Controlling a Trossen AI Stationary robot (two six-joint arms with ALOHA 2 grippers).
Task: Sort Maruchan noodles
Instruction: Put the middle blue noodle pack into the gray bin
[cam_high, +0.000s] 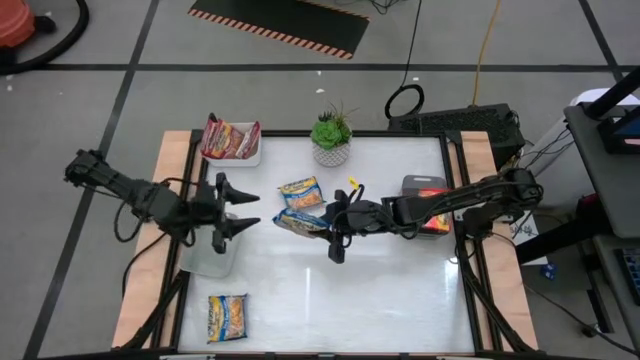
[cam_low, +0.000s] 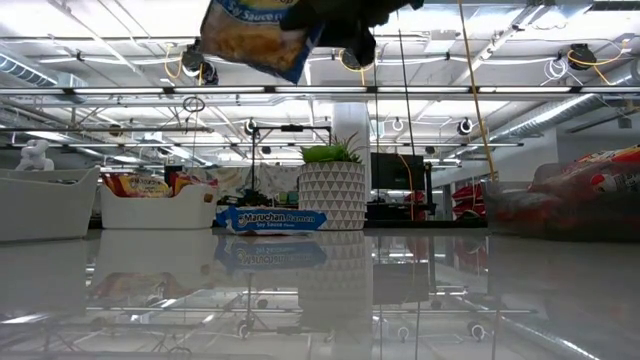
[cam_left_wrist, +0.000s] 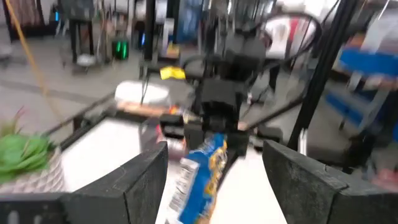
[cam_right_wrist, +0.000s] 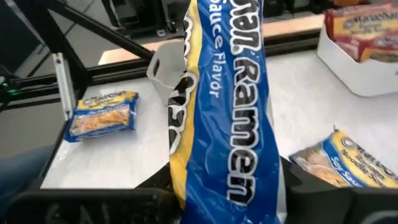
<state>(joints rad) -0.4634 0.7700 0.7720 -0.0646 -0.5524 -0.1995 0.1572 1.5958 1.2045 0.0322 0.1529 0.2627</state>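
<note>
Two dark fingers (cam_left_wrist: 146, 180) of the left gripper (cam_left_wrist: 214, 180) stand wide apart, holding nothing. Beyond the gap between the jaws, a blue-and-yellow noodle packet (cam_left_wrist: 202, 180) hangs on edge, gripped from above by the other arm's dark gripper (cam_left_wrist: 217, 121). Off to one side of the jaws sits a green plant (cam_left_wrist: 22, 152) in a patterned white pot (cam_left_wrist: 31, 180). The white tabletop (cam_left_wrist: 102, 149) stretches ahead.

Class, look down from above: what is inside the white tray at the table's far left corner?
The white tray holds red packets, at least two, overlapping. How many lie beneath them, and the tray's floor, cannot be seen because the top packets cover them.
</note>
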